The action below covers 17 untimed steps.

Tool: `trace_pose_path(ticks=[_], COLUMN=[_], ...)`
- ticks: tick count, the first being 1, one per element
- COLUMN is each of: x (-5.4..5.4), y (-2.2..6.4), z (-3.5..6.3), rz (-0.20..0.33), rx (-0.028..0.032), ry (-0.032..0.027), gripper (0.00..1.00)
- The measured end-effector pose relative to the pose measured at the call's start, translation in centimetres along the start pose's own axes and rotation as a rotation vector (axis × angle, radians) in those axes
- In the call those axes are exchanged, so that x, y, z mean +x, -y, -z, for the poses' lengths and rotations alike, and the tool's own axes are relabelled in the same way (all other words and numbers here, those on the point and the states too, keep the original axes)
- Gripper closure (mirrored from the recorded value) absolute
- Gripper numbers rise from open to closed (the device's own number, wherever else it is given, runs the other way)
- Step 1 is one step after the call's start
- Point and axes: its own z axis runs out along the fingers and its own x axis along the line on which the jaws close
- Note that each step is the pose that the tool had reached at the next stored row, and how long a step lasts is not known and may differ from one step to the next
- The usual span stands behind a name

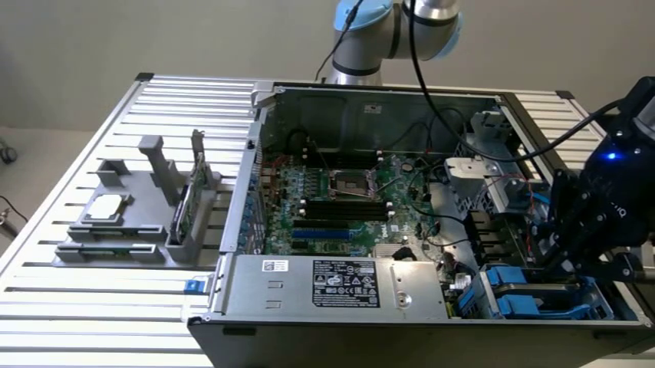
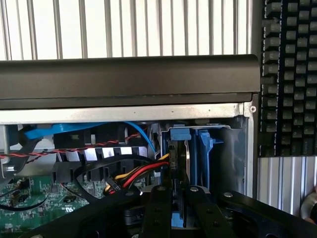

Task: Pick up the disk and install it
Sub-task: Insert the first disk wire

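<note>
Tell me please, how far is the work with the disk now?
Picked up already: the gripper holds the disk, jaws closed on its blue rails. In hand: the disk is down in the blue drive bay at the corner of the computer case. Left: to let go and move away.

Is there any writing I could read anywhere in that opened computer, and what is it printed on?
No text here reads clearly.
Black label on the silver power supply box: small white print and symbols, too blurred to read.
Small white sticker beside it: unreadable.
Black robot wrist housing: faint white lettering, too blurred to read.
</note>
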Motion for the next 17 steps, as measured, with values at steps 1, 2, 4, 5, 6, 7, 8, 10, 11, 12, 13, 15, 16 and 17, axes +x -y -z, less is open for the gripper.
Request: trace_pose_path(ticks=[1, 2, 4, 5, 6, 7, 8, 10, 11, 12, 13, 15, 16, 17], x=[0.0, 0.0, 0.0, 0.0, 0.0, 0.0, 0.0, 0.0, 0.0, 0.0, 0.0, 0.0, -0.1, -0.1], y=[0.02, 0.02, 0.03, 0.04, 0.04, 0.04, 0.04, 0.05, 0.04, 0.04, 0.04, 0.04, 0.04, 0.05], z=[0.00, 0.01, 0.00, 0.00, 0.00, 0.00, 0.01, 0.20, 0.34, 0.51, 0.70, 1.12, 1.36, 1.63], rz=[0.000, 0.000, 0.000, 0.000, 0.000, 0.000, 0.000, 0.000, 0.000, 0.000, 0.000, 0.000, 0.000, 0.000], rx=[0.0000, 0.0000, 0.0001, 0.0002, 0.0003, 0.0003, 0.0003, 0.0004, 0.0003, 0.0003, 0.0003, 0.0003, 0.0003, 0.0003], ry=[0.0003, 0.0007, 0.0009, 0.0010, 0.0010, 0.0009, 0.0007, 0.0015, 0.0012, 0.0012, 0.0012, 0.0010, 0.0010, 0.0010], gripper=[0.84, 0.84, 0.84, 0.84, 0.84, 0.84, 0.84, 0.82, 0.82, 0.75, 0.75, 0.75, 0.75, 0.75])
